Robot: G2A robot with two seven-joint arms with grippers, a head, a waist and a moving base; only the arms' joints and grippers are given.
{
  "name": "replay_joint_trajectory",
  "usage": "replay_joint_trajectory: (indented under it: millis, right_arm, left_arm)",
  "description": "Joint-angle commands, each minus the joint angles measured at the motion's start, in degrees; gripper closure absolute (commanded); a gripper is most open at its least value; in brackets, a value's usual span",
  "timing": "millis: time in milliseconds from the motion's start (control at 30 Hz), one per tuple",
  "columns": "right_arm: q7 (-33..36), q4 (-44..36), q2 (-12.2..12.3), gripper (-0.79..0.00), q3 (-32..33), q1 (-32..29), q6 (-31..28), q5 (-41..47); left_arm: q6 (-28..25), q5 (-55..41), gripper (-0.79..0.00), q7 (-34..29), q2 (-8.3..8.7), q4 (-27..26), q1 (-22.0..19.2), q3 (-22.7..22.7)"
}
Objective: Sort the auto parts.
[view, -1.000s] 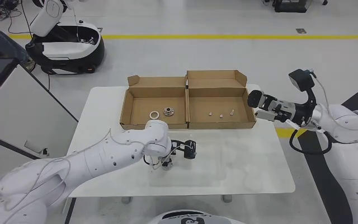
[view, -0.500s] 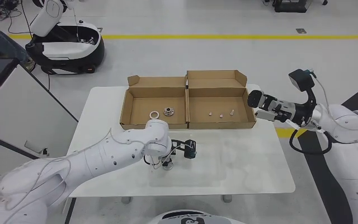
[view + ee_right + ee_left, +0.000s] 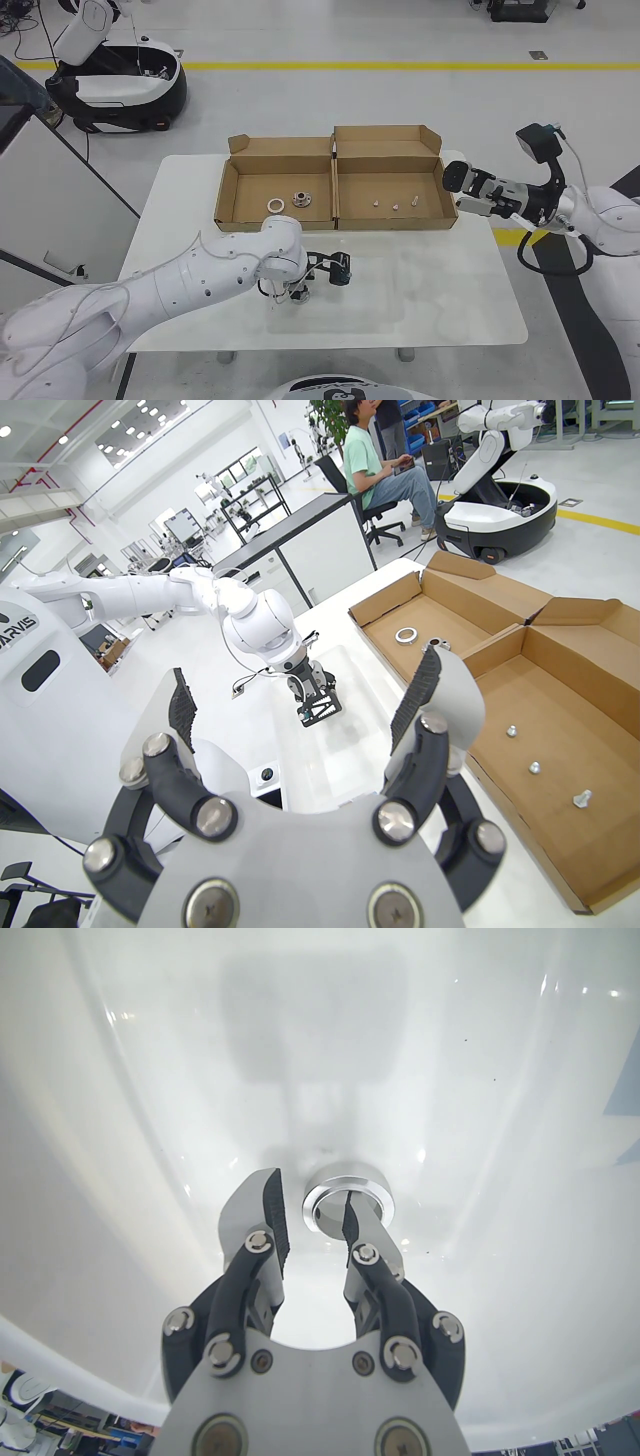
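A: Barely anything's moved vs a sec ago; L arm just nudges over the table; R arm stays put. How's the L gripper?
B: Part open; nothing gripped yet; one fingertip sits inside the metal ring, the other just outside its wall w/ a small gap.
A: Where's that ring?
B: Flat on the table, on the robot's side of the L box; well apart from it.
A: R gripper?
B: Wide open, empty; hangs beside the outer end of the R box.
A: Box contents?
B: L box: second ring + flanged part; R box: three small bolts in a row.
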Motion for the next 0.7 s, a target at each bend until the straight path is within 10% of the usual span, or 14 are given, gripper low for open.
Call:
replay_joint_trajectory:
  millis: [0, 400, 567, 667]
  right_arm:
    - [0.0, 0.0, 0.0, -0.785, 0.0, 0.0, 0.0, 0.0]
    - [0.0, 0.0, 0.0, -0.785, 0.0, 0.0, 0.0, 0.0]
    - [0.0, 0.0, 0.0, -0.785, 0.0, 0.0, 0.0, 0.0]
    - [0.0, 0.0, 0.0, -0.785, 0.0, 0.0, 0.0, 0.0]
  left_arm:
    - [-0.1, 0.0, -0.283, 0.1, -0.05, 0.4, 0.0, 0.0]
    - [-0.2, -0.7, -0.283, 0.2, -0.32, 1.3, 0.2, 0.0]
    - [-0.7, 0.7, 0.000, 0.7, -1.07, 2.4, 1.1, 0.0]
    - [-0.8, 1.0, 0.000, 0.8, -1.50, 3.0, 1.1, 0.0]
